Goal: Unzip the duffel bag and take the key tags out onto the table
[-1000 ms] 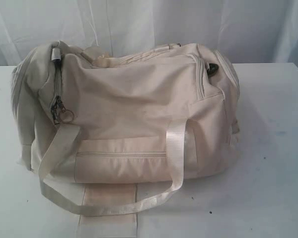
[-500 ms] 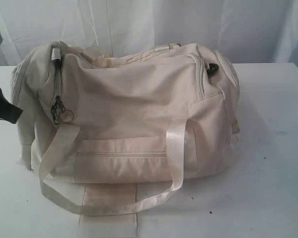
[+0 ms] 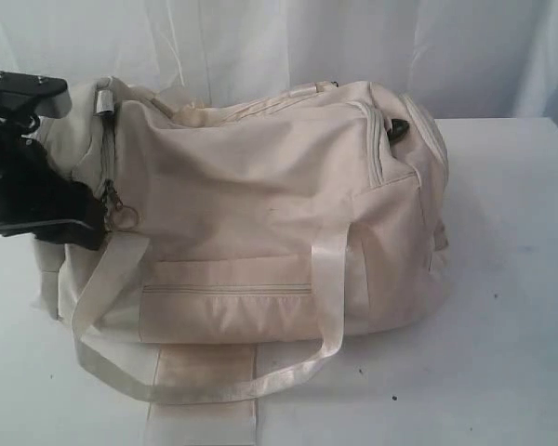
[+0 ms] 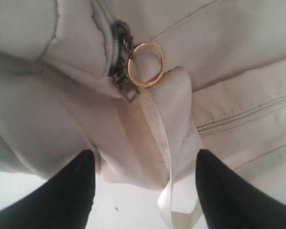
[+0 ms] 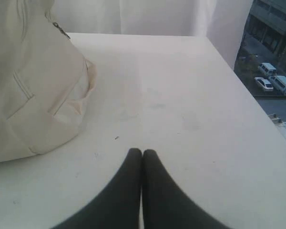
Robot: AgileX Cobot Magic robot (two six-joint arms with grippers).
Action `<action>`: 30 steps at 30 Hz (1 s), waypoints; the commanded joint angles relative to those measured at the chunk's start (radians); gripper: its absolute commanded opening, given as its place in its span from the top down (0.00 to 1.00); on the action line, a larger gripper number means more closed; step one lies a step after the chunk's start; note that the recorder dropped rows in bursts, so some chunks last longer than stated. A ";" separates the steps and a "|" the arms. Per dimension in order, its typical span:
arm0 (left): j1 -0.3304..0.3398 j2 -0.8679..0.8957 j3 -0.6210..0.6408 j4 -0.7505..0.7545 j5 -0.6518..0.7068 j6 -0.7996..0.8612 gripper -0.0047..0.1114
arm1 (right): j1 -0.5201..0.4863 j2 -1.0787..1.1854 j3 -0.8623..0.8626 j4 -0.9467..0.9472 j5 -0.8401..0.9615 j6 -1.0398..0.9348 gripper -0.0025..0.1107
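Barely begun: the duffel bag (image 3: pixel 260 204) lies zipped, key tags unseen. The left claw (image 4: pixel 144 160), spread apart, faces its ring pull (image 4: pixel 146 64); the right claw (image 5: pixel 142 153), pressed together, hangs over the bench (image 5: pixel 190 95).

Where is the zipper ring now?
The zipper ring hangs at the bag's left end in the exterior view, above the strap, just ahead of the open left pincer.

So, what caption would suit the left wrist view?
Open left gripper faces the gold zipper ring on the duffel bag.

Cream duffel bag (image 3: pixel 260 204) on white table (image 3: pixel 511 279); black left gripper (image 3: pixel 86 230) at the bag's nine-o'clock end, just beside the ring zipper pull (image 3: pixel 126 216).
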 commanded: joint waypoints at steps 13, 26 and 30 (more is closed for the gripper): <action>-0.004 0.136 -0.004 0.142 -0.180 -0.277 0.40 | 0.001 0.000 0.002 -0.014 -0.006 -0.011 0.98; -0.004 0.214 -0.004 0.151 -0.181 -0.279 0.67 | 0.001 0.000 0.002 -0.014 -0.006 -0.011 0.98; -0.004 0.208 -0.006 0.165 -0.155 -0.254 0.91 | 0.001 0.000 0.002 -0.014 -0.006 -0.011 0.98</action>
